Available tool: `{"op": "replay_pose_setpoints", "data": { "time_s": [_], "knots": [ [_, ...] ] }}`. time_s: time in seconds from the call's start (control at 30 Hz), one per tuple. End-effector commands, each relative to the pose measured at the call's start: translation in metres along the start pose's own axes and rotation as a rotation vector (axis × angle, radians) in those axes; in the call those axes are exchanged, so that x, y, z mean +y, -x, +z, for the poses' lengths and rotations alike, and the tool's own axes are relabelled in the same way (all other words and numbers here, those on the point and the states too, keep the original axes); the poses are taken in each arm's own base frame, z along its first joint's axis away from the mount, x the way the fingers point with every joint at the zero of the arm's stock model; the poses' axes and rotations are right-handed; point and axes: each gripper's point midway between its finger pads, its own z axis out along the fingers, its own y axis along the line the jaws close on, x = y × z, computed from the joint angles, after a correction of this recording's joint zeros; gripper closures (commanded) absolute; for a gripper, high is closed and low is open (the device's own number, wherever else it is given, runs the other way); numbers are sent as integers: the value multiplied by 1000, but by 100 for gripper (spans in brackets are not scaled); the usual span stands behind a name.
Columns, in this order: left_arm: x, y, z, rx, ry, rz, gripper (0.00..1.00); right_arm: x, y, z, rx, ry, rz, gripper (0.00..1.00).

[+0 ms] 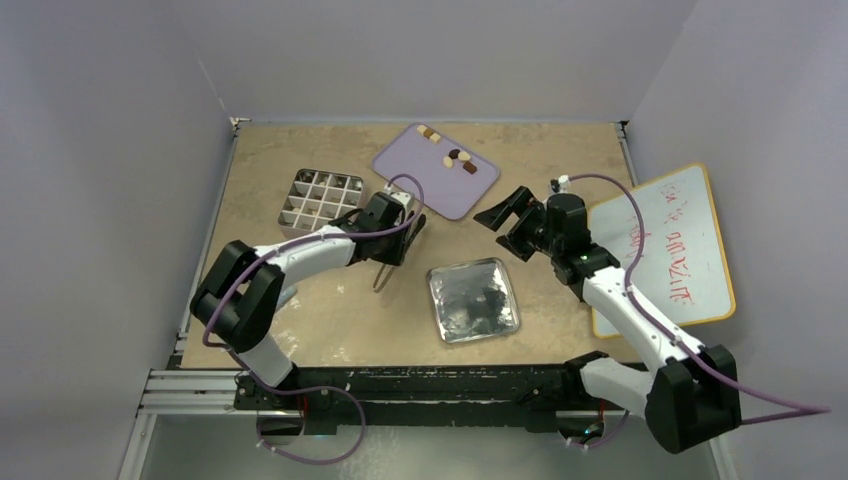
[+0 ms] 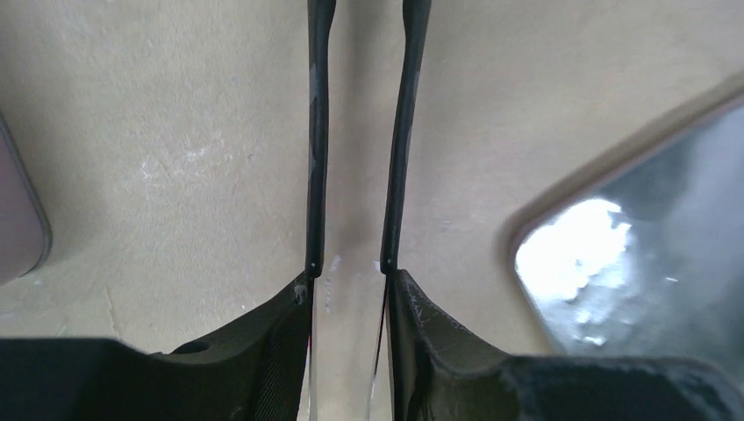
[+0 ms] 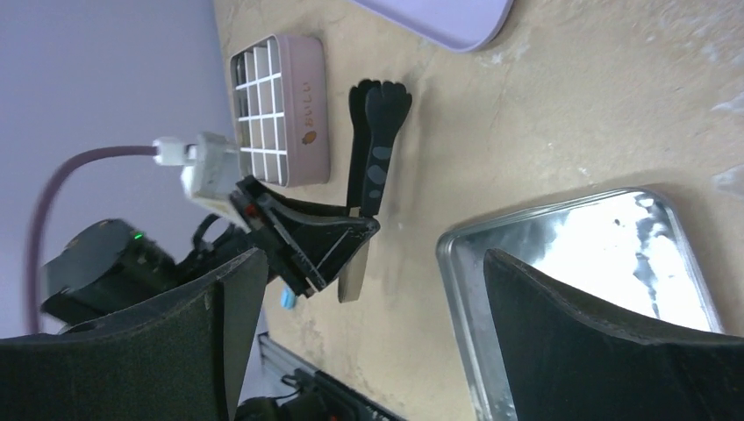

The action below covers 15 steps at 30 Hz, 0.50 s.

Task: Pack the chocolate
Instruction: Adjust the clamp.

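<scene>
Left end effector [image 2: 349, 281]: we list it as narrowed onto the black tweezers [image 2: 316, 158], one finger against each tweezer arm. The two arms run out ahead of it over bare worktop [image 2: 175, 132], and we see nothing between them.

Right end effector [image 3: 373, 259]: wide apart and holding nothing. It hangs over the worktop between the lilac tray [image 1: 410, 160] and the metal tray [image 1: 475, 300].

Chocolate [image 1: 458, 158]: we count a handful of small pieces, dark, mid-brown and cream. They lie in two loose clusters on the lilac tray at the far side, well apart from both end effectors.

Divided box [image 3: 309, 114]: pink-walled, with a white grid of cells. It stands left of the lilac tray, just beyond the left end effector. From overhead a few far cells look dark. From the right wrist the cells look pale. We cannot tell whether any cell holds a piece.

Metal tray: shiny, near the middle of the worktop. We make out no chocolate in it.

Whiteboard [image 1: 665, 250]: at the right edge, with red writing on it. It has no part in the task.

Progress, in our judgement: early or middling. The tool is in hand and no piece is carried. Each piece on the lilac tray has yet to be lifted and set into a cell.
</scene>
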Motion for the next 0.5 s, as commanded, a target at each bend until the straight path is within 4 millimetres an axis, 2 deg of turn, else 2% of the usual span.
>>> {"op": "replay_pose_setpoints", "data": {
  "time_s": [0.0,0.13,0.27,0.47],
  "knots": [
    [-27,53,-48,-133,-97,27,68,32,3,11,48,104,100,6],
    [-44,71,-71,-171,-180,31,68,38,5,25,64,105,143,5],
    [-61,87,-90,-197,-253,35,68,53,3,39,95,136,163,4],
    [-73,96,-102,-193,-308,46,68,71,-4,68,144,180,180,8]
  ]
}}
